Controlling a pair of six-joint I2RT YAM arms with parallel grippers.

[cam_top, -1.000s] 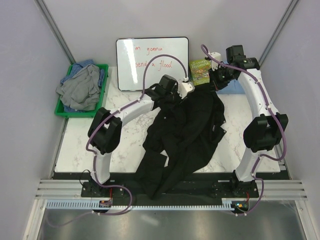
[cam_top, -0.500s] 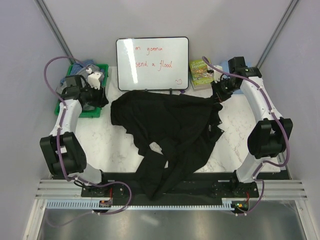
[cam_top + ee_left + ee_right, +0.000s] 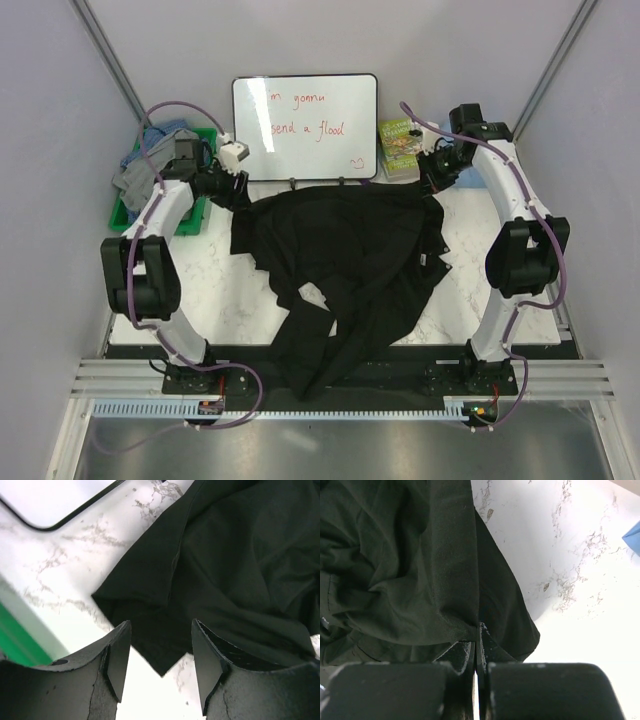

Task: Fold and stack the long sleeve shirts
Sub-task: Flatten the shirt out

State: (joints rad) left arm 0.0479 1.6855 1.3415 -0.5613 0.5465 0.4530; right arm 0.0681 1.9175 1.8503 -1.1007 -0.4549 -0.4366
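Black and soft, the long sleeve shirt (image 3: 345, 255) lies crumpled and part-spread across the middle of the white marble-patterned table (image 3: 200, 290). Its far edge is drawn out in a line between the two arms. One sleeve trails over the table's near edge onto the dark rail. A few small pale marks show near its right side.

The overhead view gives the whole spread and the jaws. The left wrist view shows the left gripper (image 3: 161, 630) with its fingers well apart and nothing between them, over the shirt's far-left corner, which lies on the marble. The right wrist view shows the right gripper (image 3: 477, 630) pinched tight on a fold of the black cloth at the far right. The fabric bunches into creases from that point.

A white rectangular whiteboard with red writing (image 3: 305, 125) stands at the far edge, just behind the shirt. A green-covered book (image 3: 400, 148) lies to its right, near the right wrist. At the far left a green plastic bin (image 3: 188, 216) holds crumpled grey and blue shirts (image 3: 135, 180). The left arm crosses in front of the bin and hides part of it.
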